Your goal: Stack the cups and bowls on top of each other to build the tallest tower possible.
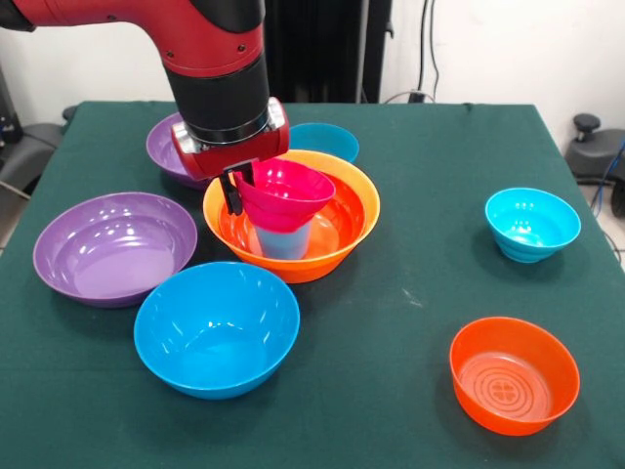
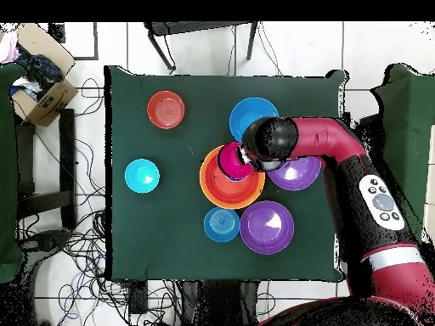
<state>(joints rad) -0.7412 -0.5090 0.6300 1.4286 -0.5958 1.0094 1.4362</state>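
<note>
I see the hand (image 1: 237, 189) clenched on the rim of the magenta bowl (image 1: 285, 193); that bowl sits tilted atop the light blue cup (image 1: 284, 239), which stands inside the big orange bowl (image 1: 337, 239) mid-bench.

The scene is being viewed from two cameras. In the front view, the table (image 1: 410, 293) is being looked at from across it at a downward slant, facing the robot, whose arm (image 1: 195, 49) is entering from the top edge; the framing is close, with the near table edge being cut off. In the overhead view, the whole table (image 2: 170, 229) is being looked at straight down from high above, with the arm (image 2: 340, 153) reaching in from the bottom right and surrounding floor included. The green tabletop and its bowls are being shared by both views.
</note>
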